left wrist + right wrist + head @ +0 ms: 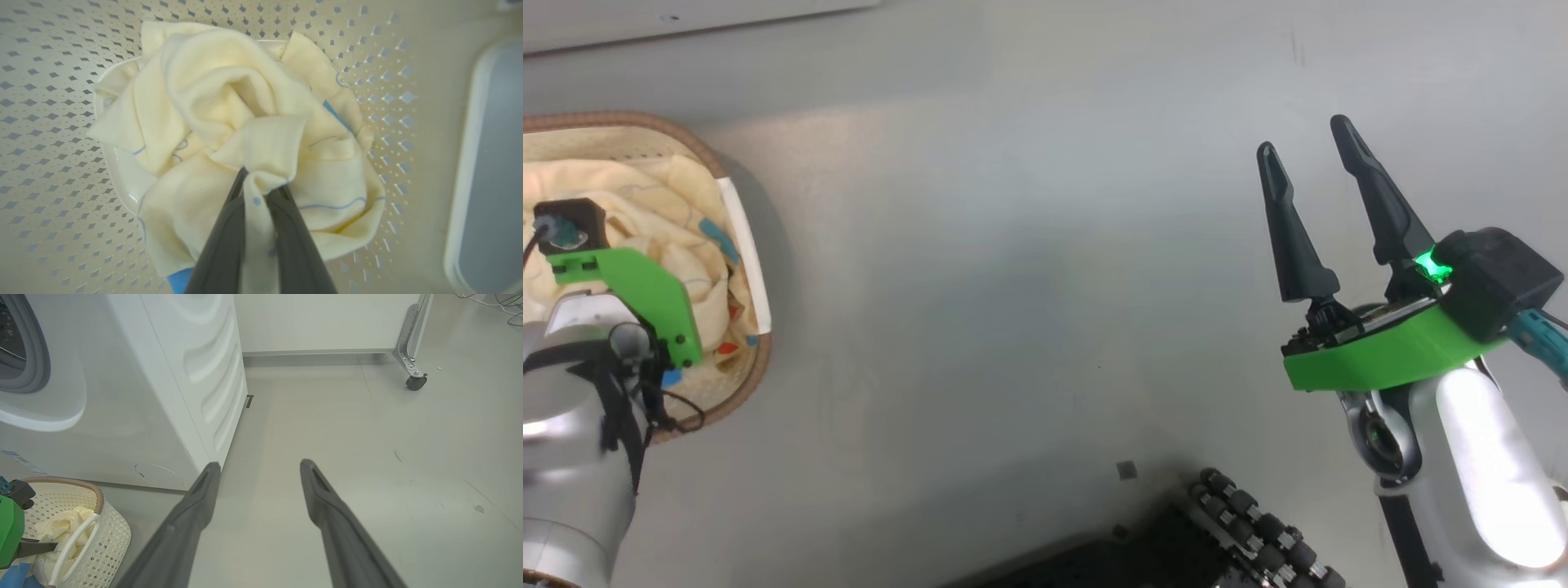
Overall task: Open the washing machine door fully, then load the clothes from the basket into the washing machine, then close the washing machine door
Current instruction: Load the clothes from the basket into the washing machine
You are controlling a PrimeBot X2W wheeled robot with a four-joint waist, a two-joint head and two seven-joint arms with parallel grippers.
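Observation:
The basket (621, 121) stands on the floor at my left, in front of the washing machine (163, 375). Crumpled cream clothes (212, 94) with faint blue lines lie in it. My left gripper (261, 190) reaches down into the basket (49, 122) and is shut on a raised fold of the clothes, with cloth bunched between the fingers. Its green wrist mount (629, 286) covers the fingers in the head view. My right gripper (1307, 140) hangs open over bare floor, holding nothing. The machine's grey ring (39, 355) and drum mouth show at top left; the washing machine door is out of view.
A white panel on a caster leg (410, 371) stands beyond the machine's side. My base with its black roller wheel (1258, 531) sits at the bottom of the head view. Grey floor (1013, 286) lies between the basket and the right gripper.

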